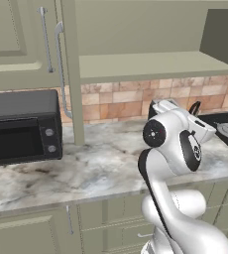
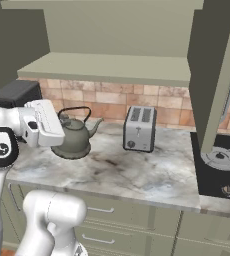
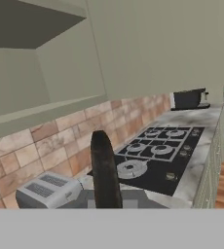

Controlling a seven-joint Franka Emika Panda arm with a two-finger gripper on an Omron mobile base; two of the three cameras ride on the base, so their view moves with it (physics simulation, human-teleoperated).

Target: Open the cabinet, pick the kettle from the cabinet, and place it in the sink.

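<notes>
The sage-green cabinet point(image 2: 112, 67) stands open, its pale shelf point(image 1: 150, 64) bare and its doors swung wide. The squat grey kettle point(image 2: 76, 134) is low over the marble counter, left of the toaster; I cannot tell whether it touches the counter. My gripper point(image 2: 62, 117) is shut on the left side of its thin dark arched handle point(image 3: 104, 165), which rises as a dark bar in the hand view. In the left base view the arm covers the kettle, and just the handle point(image 1: 195, 106) peeks out beside the hand. The sink is out of view.
A silver toaster point(image 2: 139, 129) stands right of the kettle and a black cooktop point(image 2: 219, 160) beyond it. A black microwave point(image 1: 22, 126) sits at the counter's left. The open doors point(image 1: 71, 74) point(image 2: 214, 75) jut out over the counter.
</notes>
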